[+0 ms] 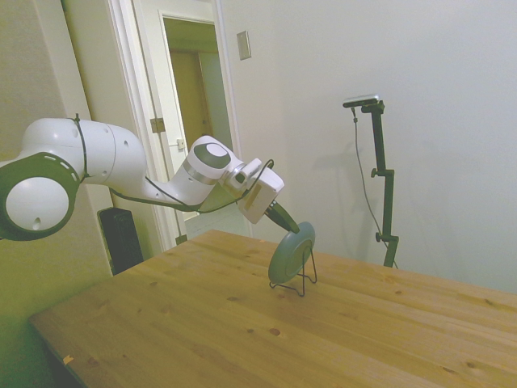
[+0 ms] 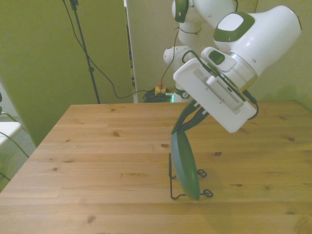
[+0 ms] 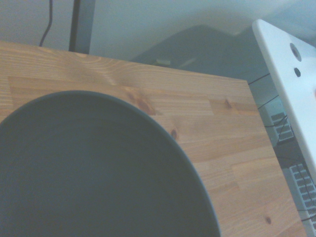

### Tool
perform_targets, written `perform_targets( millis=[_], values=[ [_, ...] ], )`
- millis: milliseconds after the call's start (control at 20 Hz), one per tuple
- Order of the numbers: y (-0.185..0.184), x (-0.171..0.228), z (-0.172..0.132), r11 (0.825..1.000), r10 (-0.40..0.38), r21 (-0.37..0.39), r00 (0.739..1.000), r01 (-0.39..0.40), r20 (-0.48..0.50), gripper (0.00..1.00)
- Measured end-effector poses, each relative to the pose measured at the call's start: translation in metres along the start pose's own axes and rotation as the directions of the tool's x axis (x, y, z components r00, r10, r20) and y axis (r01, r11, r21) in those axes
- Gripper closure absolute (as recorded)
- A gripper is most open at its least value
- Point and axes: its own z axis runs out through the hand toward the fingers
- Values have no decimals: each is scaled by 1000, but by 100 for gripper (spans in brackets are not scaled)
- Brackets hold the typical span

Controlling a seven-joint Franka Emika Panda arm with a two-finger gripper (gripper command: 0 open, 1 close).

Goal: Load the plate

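Note:
The dark teal-green plate (image 1: 291,252) stands on edge, nearly upright, in a small black wire stand (image 1: 304,285) near the middle of the wooden table (image 1: 186,323). My gripper (image 1: 288,224) reaches down at a slant to the plate's top rim, and its dark fingers close on that rim. From the front, the plate (image 2: 185,165) shows edge-on with its lower rim in the wire stand (image 2: 174,187), and the gripper (image 2: 178,130) pinches its upper edge. The lower left of the wrist view is filled by the plate's face (image 3: 89,173).
The table's surface (image 2: 97,146) stretches out on all sides of the stand. A doorway (image 1: 194,121) and a dark box (image 1: 121,238) lie beyond the table in the side view. Cables (image 2: 105,78) hang behind the far edge.

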Motion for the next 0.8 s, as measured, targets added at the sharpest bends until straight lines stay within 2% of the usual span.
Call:
perform_targets(
  millis=[250, 300, 800],
  values=[
    [0, -8, 5, 1000, -7, -11, 1000, 7, 4, 100],
    [0, -8, 6, 1000, -7, -12, 1000, 7, 4, 0],
    [1, -6, 8, 1000, -4, -15, 1000, 4, 5, 0]
  ],
)
